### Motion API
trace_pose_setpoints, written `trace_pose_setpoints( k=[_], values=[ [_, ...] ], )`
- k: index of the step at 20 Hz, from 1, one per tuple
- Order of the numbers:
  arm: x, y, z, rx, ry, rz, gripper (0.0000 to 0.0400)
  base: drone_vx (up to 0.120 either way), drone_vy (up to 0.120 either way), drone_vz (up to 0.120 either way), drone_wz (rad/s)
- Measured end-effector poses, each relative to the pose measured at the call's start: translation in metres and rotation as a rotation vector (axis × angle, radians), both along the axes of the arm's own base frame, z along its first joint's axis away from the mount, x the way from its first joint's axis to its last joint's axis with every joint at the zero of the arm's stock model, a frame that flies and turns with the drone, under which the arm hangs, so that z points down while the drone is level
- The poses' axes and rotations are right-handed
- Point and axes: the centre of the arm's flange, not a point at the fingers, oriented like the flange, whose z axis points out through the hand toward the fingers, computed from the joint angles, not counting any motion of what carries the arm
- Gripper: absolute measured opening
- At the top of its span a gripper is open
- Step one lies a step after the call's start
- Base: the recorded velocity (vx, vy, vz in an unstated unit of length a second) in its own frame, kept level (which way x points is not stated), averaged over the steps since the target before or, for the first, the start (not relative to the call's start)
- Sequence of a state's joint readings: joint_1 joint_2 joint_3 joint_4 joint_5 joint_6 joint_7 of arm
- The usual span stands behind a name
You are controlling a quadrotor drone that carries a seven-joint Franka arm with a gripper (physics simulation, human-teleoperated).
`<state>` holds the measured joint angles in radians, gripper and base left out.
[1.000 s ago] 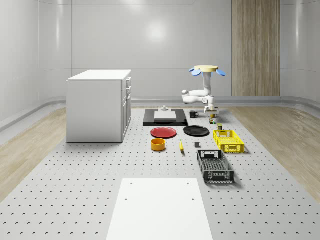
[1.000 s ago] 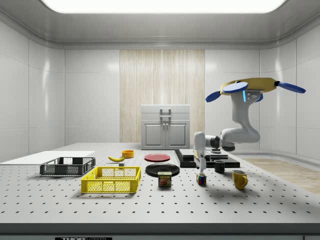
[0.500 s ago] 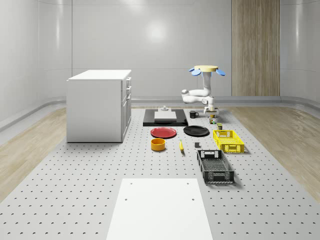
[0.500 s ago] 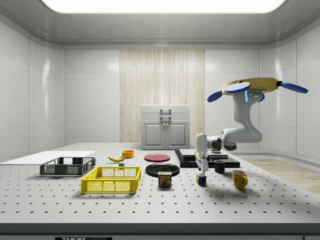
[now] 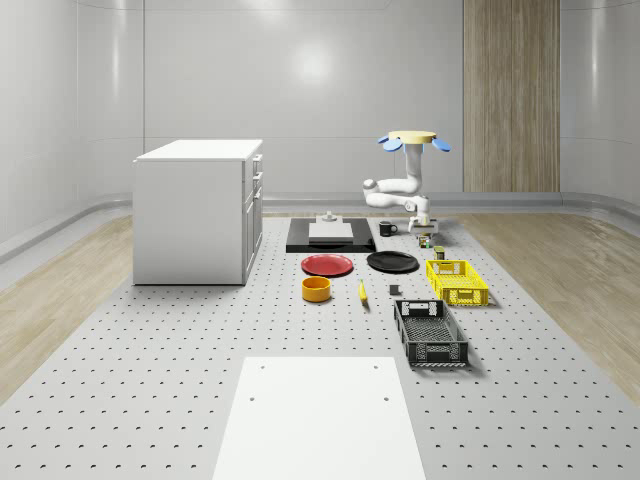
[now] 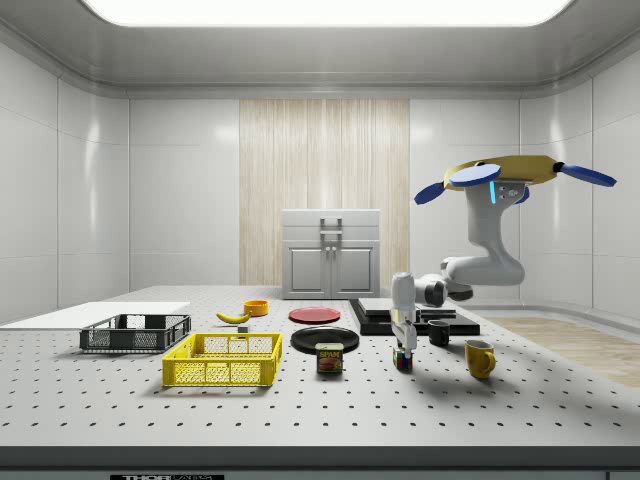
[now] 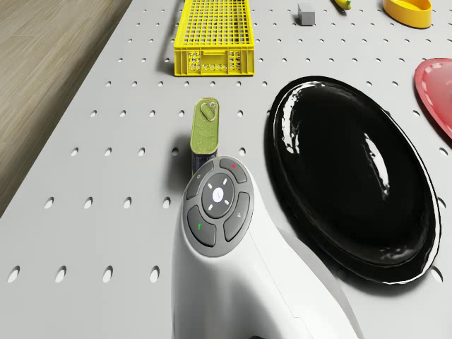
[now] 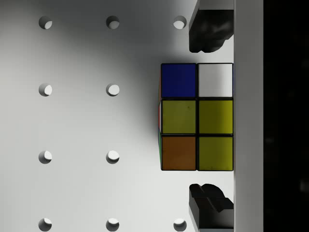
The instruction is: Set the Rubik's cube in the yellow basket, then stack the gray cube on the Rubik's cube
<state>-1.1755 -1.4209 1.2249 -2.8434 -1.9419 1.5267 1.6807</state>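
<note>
The Rubik's cube rests on the perforated table, and in the side view the Rubik's cube is just to the right of a tin can. My gripper is open and points straight down over it, one fingertip on each side with a small gap to the cube. From the side, the gripper hangs right above the cube. The drone hovers over the table's end, beyond the mugs. The yellow basket stands empty. The small gray cube lies near it, and the drone view has the gray cube beside the basket.
A tin can stands close to the arm, next to a black plate. A yellow mug and a black mug sit near the cube. Farther off are a red plate, an orange bowl, a black crate and a white cabinet.
The arm has lowered the gripper closer to the Rubik's cube, and it has shifted slightly toward the side view's right. The cube has not moved.
</note>
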Motion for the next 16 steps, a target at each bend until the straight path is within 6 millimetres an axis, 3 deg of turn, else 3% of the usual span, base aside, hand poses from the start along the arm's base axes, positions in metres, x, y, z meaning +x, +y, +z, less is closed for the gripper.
trace_pose_setpoints(
  k=[11,16],
  values=[
    [0.008,0.001,0.014,0.000,0.000,0.000,0.0400,0.000,0.000,0.000,0.000],
    [0.008,0.002,0.016,0.000,0.000,0.000,0.0350,0.000,0.000,0.000,0.000]
  ],
)
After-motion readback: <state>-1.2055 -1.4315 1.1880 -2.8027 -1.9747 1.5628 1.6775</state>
